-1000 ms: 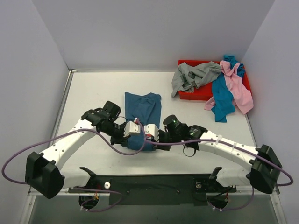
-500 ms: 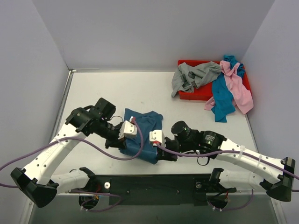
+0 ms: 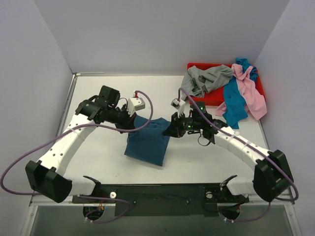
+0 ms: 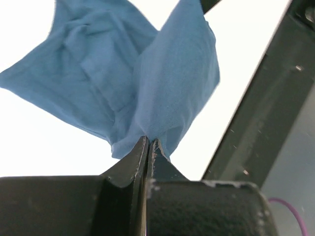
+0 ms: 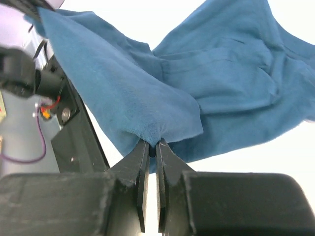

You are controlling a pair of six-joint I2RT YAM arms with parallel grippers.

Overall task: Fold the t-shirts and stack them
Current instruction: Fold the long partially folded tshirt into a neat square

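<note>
Both claws have risen off the table (image 3: 98,91) since half a second ago, swinging away from the near edge toward the far side. My left claw (image 3: 130,124) and right claw (image 3: 172,132) were low and close together over the near part of the dark teal t-shirt (image 3: 147,143). Now they sit higher and about as close together, with one edge of the shirt drawn out between them.

Each wrist view shows the jaws pinched nearly closed on a bunched corner of the teal cloth. The rest of the shirt slopes down from that held edge toward the near side, where its lower end seems to rest on the table.

I read this as the middle of a fold, the edge raised for laying over.

The grey t-shirt (image 3: 204,78), pink t-shirt (image 3: 248,91) and turquoise t-shirt (image 3: 234,105) lie heaped on the red tray (image 3: 206,102), as before, so no stack yet.
</note>
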